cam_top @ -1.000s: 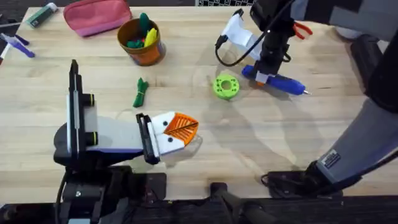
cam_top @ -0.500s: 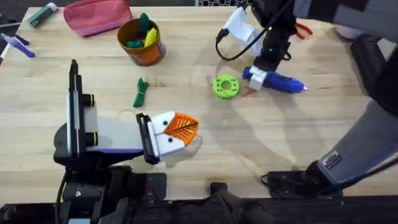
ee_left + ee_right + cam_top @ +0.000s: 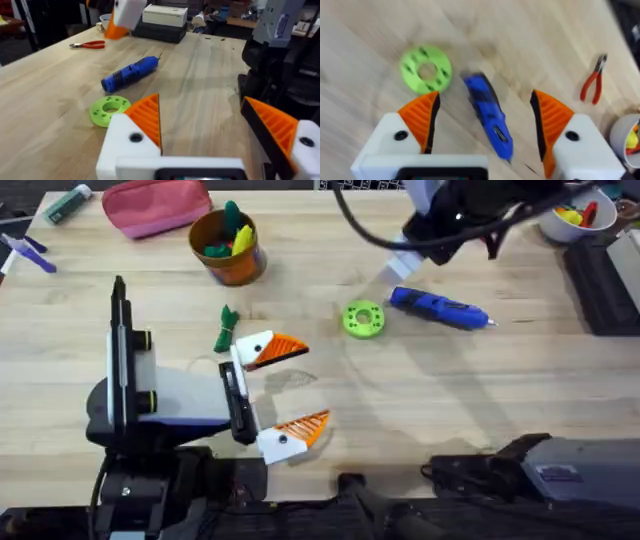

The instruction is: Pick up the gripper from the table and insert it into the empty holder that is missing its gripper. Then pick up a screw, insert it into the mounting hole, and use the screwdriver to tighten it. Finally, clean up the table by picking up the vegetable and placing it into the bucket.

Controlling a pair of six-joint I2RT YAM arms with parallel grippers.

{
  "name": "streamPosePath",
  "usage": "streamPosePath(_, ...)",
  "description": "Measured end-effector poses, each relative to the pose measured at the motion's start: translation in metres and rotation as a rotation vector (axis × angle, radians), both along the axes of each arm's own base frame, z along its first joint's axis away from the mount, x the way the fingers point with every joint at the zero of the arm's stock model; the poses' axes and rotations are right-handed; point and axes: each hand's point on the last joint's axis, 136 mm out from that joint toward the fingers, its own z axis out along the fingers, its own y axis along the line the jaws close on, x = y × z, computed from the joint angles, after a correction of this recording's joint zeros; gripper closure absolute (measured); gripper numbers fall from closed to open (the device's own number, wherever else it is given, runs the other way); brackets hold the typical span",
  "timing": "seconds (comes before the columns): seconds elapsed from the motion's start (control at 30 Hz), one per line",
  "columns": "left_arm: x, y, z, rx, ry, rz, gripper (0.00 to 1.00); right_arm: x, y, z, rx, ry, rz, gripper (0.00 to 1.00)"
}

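The blue screwdriver [image 3: 440, 308] lies flat on the table, right of a green ring [image 3: 362, 319]. My right arm [image 3: 460, 220] has risen above it, dark and blurred. In the right wrist view my right gripper [image 3: 485, 107] hangs open over the screwdriver [image 3: 490, 117] without touching it. My left gripper [image 3: 285, 390] stands open well above the table, holding nothing, its orange-tipped fingers [image 3: 147, 117] wide apart. The green vegetable [image 3: 226, 330] lies just left of it. The orange-brown bucket [image 3: 228, 247] stands behind, holding green and yellow toy pieces. The loose gripper, holder and screw are out of view.
A pink pouch [image 3: 155, 205] lies at the back left, with pens near the left edge. A white bowl [image 3: 575, 215] stands at the back right. Red-handled pliers [image 3: 89, 45] lie beyond the screwdriver. Bare wood spans the table's middle and front right.
My right gripper let go of the screwdriver's end and rose up and back. My left gripper went from shut to wide open.
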Motion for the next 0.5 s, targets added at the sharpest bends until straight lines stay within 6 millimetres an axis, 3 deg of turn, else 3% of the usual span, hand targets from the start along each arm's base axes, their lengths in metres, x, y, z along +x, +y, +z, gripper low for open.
streamPosePath(0.2,0.007,0.002,0.009,-0.056,0.095,0.043,0.015,-0.026,0.027,0.051,0.196,-0.114,-0.06,0.031)
streamPosePath(0.5,0.028,0.014,0.018,-0.067,0.157,0.207,0.015,-0.067,0.0,0.067,0.349,-0.054,-0.345,0.032)
